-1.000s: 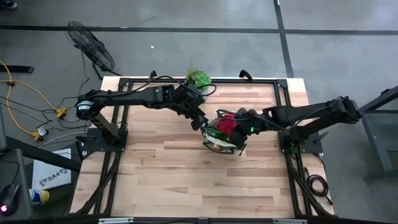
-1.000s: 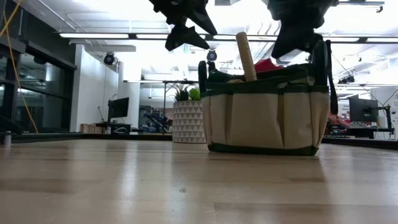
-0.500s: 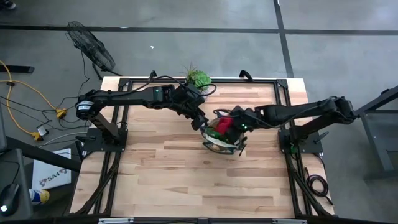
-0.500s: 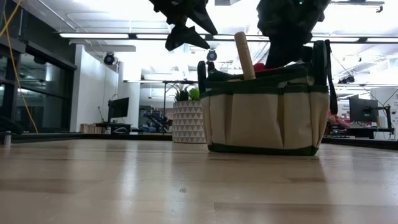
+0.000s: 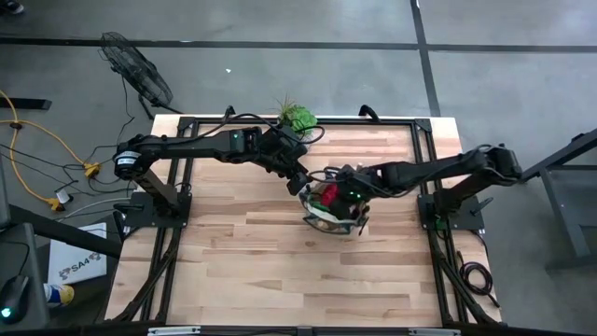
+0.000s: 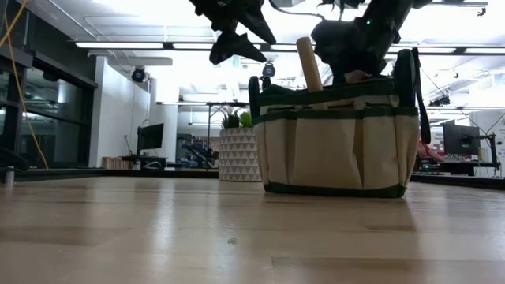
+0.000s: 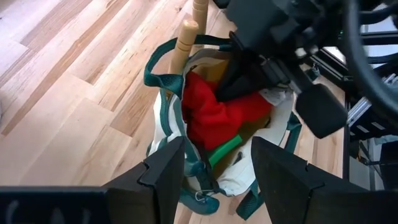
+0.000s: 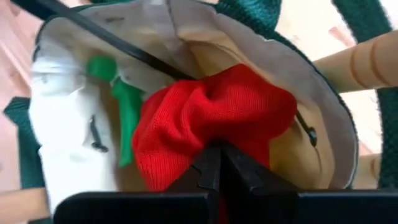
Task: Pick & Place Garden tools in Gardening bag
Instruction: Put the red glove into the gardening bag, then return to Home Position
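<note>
Red glove [image 8: 211,118]: knitted cloth, matt, fine ribbed weave. Gardening bag [image 6: 335,142]: canvas-like fabric, matt tan body, green woven trim (lining pale, creased). Trowel handle [image 7: 184,38]: smooth light wood. Table [image 5: 261,252]: pale wood planks, slight sheen. Right hand [image 8: 214,163]: matt black plastic look.

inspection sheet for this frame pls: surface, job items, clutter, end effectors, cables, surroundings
Surface: wooden table, bare boards in front.
Job's things: gardening bag upright; red glove inside; wooden handle sticks out; green item inside, kind unclear.
Clutter: potted succulent behind the bag.
End effectors: right end effector shut on the red glove, inside the bag mouth; left end effector open, empty, above the bag's edge.
Cables: yellow and black cables on the floor left of the table.
Surroundings: floor fan; desks and monitors behind.
</note>
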